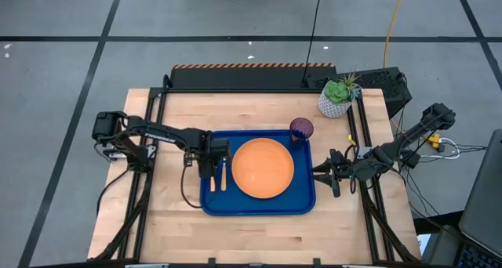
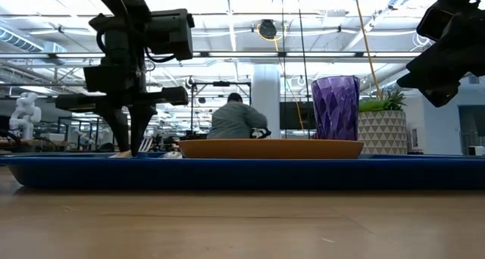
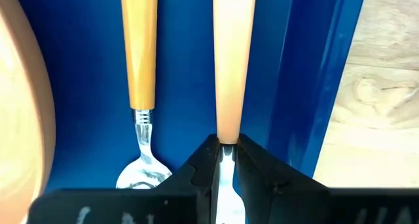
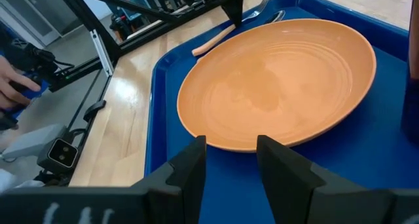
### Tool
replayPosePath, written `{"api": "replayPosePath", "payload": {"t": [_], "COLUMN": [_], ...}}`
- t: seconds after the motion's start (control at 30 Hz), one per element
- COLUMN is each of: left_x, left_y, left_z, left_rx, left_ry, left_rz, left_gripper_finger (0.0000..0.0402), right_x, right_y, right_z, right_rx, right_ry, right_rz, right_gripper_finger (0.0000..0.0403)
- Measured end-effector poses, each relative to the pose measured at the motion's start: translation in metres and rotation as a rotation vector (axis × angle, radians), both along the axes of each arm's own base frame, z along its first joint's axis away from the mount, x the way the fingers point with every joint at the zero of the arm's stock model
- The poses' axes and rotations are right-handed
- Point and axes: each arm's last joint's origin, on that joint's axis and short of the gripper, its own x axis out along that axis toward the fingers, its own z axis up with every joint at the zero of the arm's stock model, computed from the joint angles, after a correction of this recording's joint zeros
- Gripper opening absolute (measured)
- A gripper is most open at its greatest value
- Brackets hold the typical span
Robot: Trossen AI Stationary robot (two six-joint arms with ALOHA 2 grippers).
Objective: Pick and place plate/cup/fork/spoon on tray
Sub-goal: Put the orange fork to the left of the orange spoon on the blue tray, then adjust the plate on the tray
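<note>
The blue tray [image 1: 259, 209] lies mid-table. The orange plate [image 1: 263, 168] lies in its middle, and the purple cup [image 1: 301, 128] stands upright at its far right corner. A spoon [image 3: 141, 54] with a silver bowl and an orange handle lies on the tray floor left of the plate. My left gripper [image 1: 208, 170] stands over the tray's left part, shut on the fork [image 3: 232, 60], which has a pale orange handle. My right gripper [image 1: 325, 174] is open and empty at the tray's right rim, its fingers [image 4: 196, 162] pointing at the plate. My left gripper pinches the fork's metal neck [image 3: 226, 152] between its two fingers, just where the handle ends. The fingers come from above, pointing down, across the fork. The fork lies level, low over the tray, parallel to the spoon and the left rim. Whether it rests on the tray floor, I cannot tell.
A white pot with a green plant [image 1: 336, 102] stands on the table at the far right, behind the cup. Bare wood lies in front of the tray and to its left. A person [image 2: 235, 119] sits in the room behind; a hand [image 4: 10, 86] shows beyond the table's edge.
</note>
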Motion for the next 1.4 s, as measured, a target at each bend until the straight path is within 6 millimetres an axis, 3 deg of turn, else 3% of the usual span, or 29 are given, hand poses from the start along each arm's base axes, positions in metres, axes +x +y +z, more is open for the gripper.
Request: {"api": "replayPosePath", "payload": {"t": [0.67,1.1,1.23,1.4], "left_x": [0.0005,0.0005,0.0005,0.0006], "left_y": [0.0034,0.0039,0.0039,0.0029], "left_z": [0.0001,0.0001,0.0001,0.0001], "left_rx": [-0.002,-0.005,-0.008,0.025], "left_ry": [-0.007,-0.006,-0.006,-0.006], "left_rz": [0.035,0.061,0.09,0.092], "left_gripper_finger": [0.0049,0.0183,0.0202,0.0199], "right_x": [0.0,0.0,0.0,0.0], "right_y": [0.0,0.0,0.0,0.0], "right_z": [0.0,0.0,0.0,0.0], "right_rx": [0.001,0.002,0.001,0.002], "right_ry": [0.0,0.0,0.0,0.0], "right_rz": [-0.001,0.0,0.0,0.0], "right_gripper_finger": [0.013,0.013,0.013,0.013]}}
